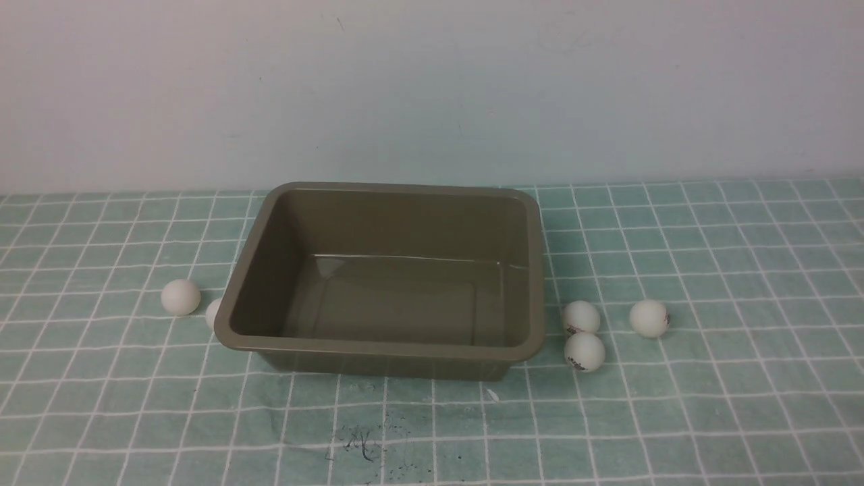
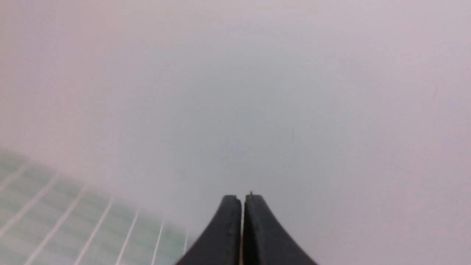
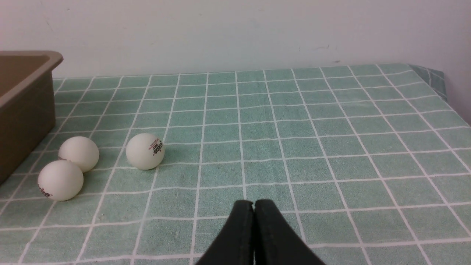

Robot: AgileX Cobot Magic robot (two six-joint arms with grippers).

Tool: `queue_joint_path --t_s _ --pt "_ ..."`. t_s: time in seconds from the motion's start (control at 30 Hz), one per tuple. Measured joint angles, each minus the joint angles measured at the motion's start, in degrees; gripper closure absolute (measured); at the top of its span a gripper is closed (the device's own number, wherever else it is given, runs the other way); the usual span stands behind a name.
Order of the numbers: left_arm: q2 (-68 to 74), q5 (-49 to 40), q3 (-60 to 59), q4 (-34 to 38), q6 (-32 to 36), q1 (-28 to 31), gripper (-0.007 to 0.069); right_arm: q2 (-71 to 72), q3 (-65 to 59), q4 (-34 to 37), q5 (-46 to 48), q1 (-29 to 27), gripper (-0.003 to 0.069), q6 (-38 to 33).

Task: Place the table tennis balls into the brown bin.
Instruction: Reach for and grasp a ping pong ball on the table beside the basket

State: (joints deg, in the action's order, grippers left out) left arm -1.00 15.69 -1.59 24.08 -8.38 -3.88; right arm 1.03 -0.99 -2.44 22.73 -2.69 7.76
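The brown bin [image 1: 378,347] stands in the middle of the cloth, nothing inside it. Left of it lie two table tennis balls: one in the open [image 1: 181,297], one half hidden behind the bin's corner [image 1: 213,313]. Three more lie to its right [image 1: 580,317] [image 1: 584,352] [image 1: 649,318]; the right wrist view shows them too [image 3: 78,153] [image 3: 60,180] [image 3: 145,151], beside the bin's wall [image 3: 25,110]. My right gripper [image 3: 254,203] is shut, empty, low over the cloth and apart from the balls. My left gripper [image 2: 243,198] is shut, empty, facing the wall. Neither gripper shows in the front view.
A green cloth with a white grid [image 1: 709,405] covers the table. A pale wall [image 1: 432,88] rises right behind it. The table's far right corner [image 3: 430,73] shows in the right wrist view. Dark ink marks [image 1: 361,445] sit on the cloth near the front edge.
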Motion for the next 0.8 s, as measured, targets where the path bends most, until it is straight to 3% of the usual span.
queue_joint_path --t_s 0.07,0.17,0.37,0.47,0.53,0.7,0.8 --pt "0.0 5.9 0.9 1.1 -0.3 0.0 0.0629 0.0 0.0 0.0 0.0 0.0 0.0669 0.0" --pt "2.8 3.1 8.0 1.9 -0.4 0.0 0.0629 0.0 0.0 -0.2 0.0 0.0 0.0669 0.0" --pt "20.3 -24.9 27.2 -0.3 2.7 0.0 0.0629 0.0 -0.1 -0.5 -0.4 0.0 0.0669 0.1" --pt "36.5 -45.6 37.3 -3.0 7.6 0.0 0.0629 0.0 -0.6 5.2 -4.6 0.0 0.0669 3.2" --pt "45.5 -53.8 40.9 -4.2 10.1 0.0 0.0629 0.0 -0.6 11.7 -9.4 0.1 0.0669 7.2" --pt "62.4 -58.3 45.3 -7.1 13.5 0.1 0.0629 0.0 -0.6 27.7 -17.8 0.1 0.0669 13.0" --pt "66.2 -56.3 46.6 -8.5 13.2 1.2 0.0629 0.0 -0.6 30.3 -18.7 0.1 0.0669 13.0"
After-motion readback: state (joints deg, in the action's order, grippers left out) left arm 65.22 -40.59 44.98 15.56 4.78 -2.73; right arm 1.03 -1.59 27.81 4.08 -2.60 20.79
